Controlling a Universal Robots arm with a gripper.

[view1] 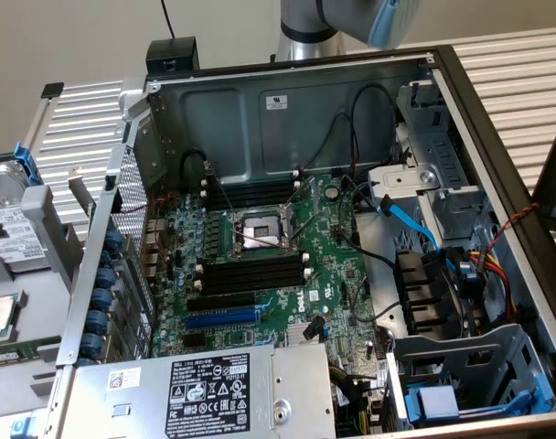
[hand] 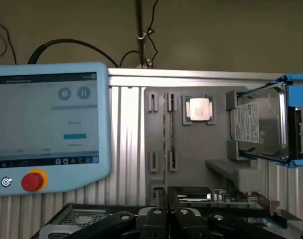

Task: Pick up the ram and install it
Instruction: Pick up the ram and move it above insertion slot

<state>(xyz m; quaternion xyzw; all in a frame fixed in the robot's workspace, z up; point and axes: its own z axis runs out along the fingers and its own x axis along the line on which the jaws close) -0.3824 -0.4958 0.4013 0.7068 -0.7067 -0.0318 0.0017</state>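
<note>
Ram (hand: 165,133) stands edge-on in the grey holder plate (hand: 191,149), its long axis running between two pairs of clips, near a processor chip (hand: 199,109). The end effector (hand: 167,195), fingers pressed together on another ram stick, hangs apart from it. On the ribbed table (view1: 525,64) lies the open computer case (view1: 461,110), whose walls ring the motherboard (view1: 337,265) and its black slots (view1: 251,274).

One motherboard (view1: 337,270), one blue slot (view1: 221,319), one power supply (view1: 292,389), one hard drive (hand: 258,124), one touchscreen pendant (hand: 42,124).
</note>
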